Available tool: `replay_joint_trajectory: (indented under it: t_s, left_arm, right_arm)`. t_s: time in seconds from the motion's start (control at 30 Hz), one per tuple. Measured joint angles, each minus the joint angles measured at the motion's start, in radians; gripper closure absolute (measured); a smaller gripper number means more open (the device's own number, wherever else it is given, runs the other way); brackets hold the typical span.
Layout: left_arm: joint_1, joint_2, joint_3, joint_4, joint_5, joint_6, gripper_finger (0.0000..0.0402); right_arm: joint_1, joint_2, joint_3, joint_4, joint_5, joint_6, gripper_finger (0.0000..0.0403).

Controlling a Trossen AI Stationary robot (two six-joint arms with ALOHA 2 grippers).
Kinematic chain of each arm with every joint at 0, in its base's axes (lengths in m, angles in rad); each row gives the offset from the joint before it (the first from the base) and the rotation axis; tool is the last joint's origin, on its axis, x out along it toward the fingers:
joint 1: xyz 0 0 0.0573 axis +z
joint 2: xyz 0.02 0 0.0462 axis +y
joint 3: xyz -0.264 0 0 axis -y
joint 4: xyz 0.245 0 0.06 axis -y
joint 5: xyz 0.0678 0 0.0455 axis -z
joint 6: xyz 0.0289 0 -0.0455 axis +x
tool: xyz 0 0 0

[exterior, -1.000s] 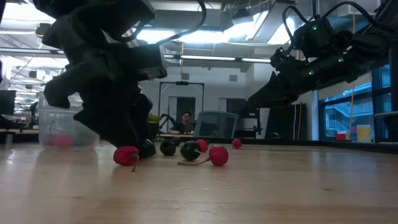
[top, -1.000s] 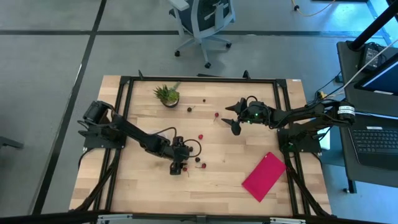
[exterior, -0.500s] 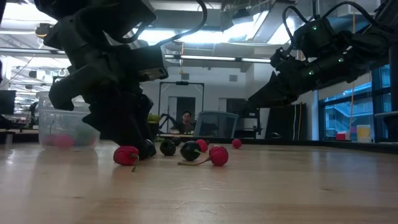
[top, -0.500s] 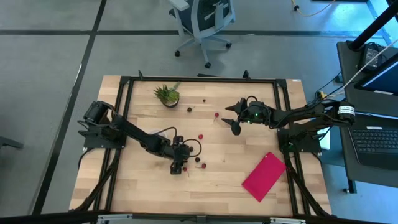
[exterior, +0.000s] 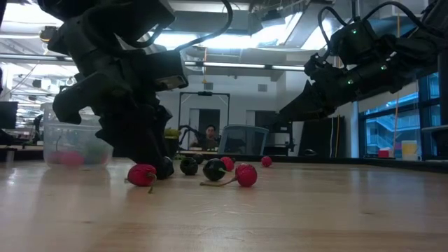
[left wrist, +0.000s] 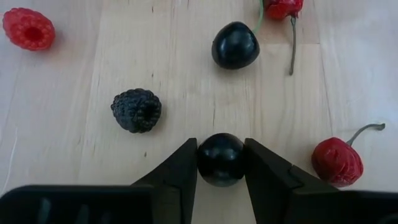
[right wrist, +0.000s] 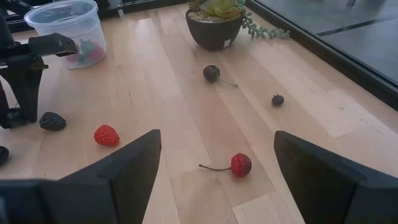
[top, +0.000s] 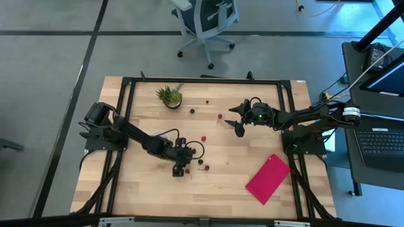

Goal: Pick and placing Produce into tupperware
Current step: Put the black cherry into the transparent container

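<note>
The produce lies scattered mid-table: a raspberry (left wrist: 28, 28), a blackberry (left wrist: 137, 110), a dark cherry (left wrist: 235, 45) and a red cherry (left wrist: 336, 160) rest on the wood. My left gripper (left wrist: 221, 171) (top: 180, 169) is shut on another dark cherry (left wrist: 221, 155). The tupperware (right wrist: 65, 25) (exterior: 70, 143), a translucent cup with something pink inside, stands beyond the left arm. My right gripper (right wrist: 217, 180) (top: 232, 123) hangs open above the table's far right part, over a red cherry (right wrist: 240, 165). My left gripper pinches the dark cherry's two opposite sides (left wrist: 202, 158) between its two fingers (left wrist: 180, 177). The fingers slant down at it from above. The cherry sits on the table between them (exterior: 164, 168).
A potted plant (top: 169, 96) stands at the far left. A flat pink-red piece (top: 268, 178) lies near the right front. More berries (right wrist: 211, 73) (right wrist: 277, 99) lie near the pot. Black frame rails (top: 202, 81) run round the table.
My left gripper has stayed in place and its fingers have closed in on the dark cherry on the table. The right arm has kept still.
</note>
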Motion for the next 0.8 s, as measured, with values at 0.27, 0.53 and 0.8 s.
replay_joint_trajectory:
  t_s: [0.27, 0.53, 0.8]
  left_arm:
    - [0.0, -0.055, 0.144, -0.316, -0.013, -0.006, 0.0287]
    - [0.002, -0.16, 0.302, -0.756, -0.088, -0.04, 0.0298]
    - [0.007, -0.322, 0.304, -1.055, -0.142, -0.279, 0.0295]
  right_arm:
    - [0.0, 0.0, 0.0, -0.001, 0.0, 0.0, 0.0089]
    - [0.0, 0.0, 0.0, 0.002, 0.0, 0.0, 0.0089]
    - [0.0, 0.0, 0.0, 0.001, 0.0, 0.0, 0.0089]
